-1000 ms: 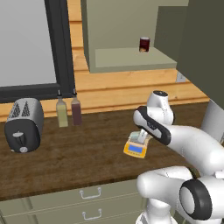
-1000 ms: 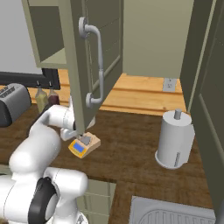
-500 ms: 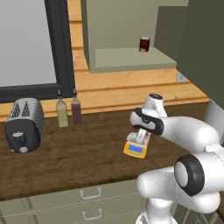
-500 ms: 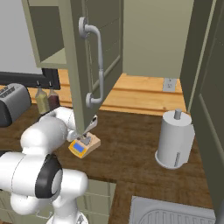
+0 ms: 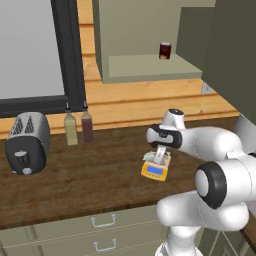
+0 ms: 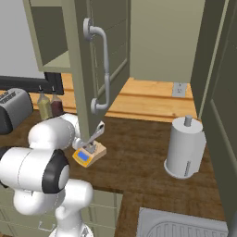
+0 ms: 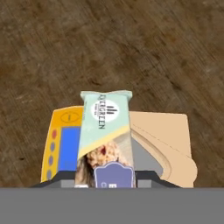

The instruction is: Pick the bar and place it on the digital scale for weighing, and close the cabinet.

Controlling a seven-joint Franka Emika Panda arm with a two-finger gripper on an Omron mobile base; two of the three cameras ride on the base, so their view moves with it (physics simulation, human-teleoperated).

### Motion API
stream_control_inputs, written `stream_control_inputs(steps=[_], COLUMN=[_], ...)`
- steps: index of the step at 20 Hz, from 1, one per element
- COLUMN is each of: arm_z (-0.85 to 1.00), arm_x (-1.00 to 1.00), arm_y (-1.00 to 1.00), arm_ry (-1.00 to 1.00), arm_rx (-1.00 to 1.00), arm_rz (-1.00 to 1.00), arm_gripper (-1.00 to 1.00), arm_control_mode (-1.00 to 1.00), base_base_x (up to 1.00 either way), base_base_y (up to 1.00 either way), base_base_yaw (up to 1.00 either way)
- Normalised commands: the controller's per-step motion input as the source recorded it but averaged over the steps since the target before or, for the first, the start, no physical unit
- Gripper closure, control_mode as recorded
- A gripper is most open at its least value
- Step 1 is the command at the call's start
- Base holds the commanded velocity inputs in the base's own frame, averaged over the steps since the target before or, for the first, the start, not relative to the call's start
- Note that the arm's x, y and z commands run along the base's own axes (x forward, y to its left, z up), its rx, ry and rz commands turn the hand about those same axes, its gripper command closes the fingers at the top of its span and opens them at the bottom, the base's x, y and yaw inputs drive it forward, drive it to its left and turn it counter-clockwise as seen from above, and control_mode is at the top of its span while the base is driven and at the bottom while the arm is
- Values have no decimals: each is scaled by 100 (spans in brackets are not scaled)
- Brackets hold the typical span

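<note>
Gripper (image 7: pixel 113 179) clamped on the bar (image 7: pixel 105 131), holding it just over the digital scale (image 5: pixel 155 169), prob. lining up to set it flat on the plate. In the hand view the bar points to 12 o'clock. Cabinet (image 6: pixel 99 69) door is open, w/ a red can (image 5: pixel 165 50) on its shelf; closing it is left.

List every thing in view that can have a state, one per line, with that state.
end effector: shut on the bar, above the digital scale.
bar: held over the scale; whether it rests on it cannot be told.
digital scale: flat on the counter.
cabinet: door open.
can: upright on the cabinet shelf.
two bottles: upright beside the toaster.
toaster: standing on the counter.
paper towel roll: upright on its holder.
</note>
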Motion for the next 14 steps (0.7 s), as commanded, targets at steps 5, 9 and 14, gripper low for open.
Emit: stream_control_inputs(steps=[5, 9, 14], arm_z=[-26, -17, -22], arm_x=[8, -6, -18], arm_y=[-8, -11, -3], arm_ry=[0, -5, -6], arm_rx=[0, 0, 0], arm_rz=[1, 0, 0], arm_gripper=[100, 100, -100], arm_control_mode=[-100, -100, -100], base_base_x=[0, 0, 0], base_base_y=[0, 0, 0], base_base_yaw=[0, 0, 0])
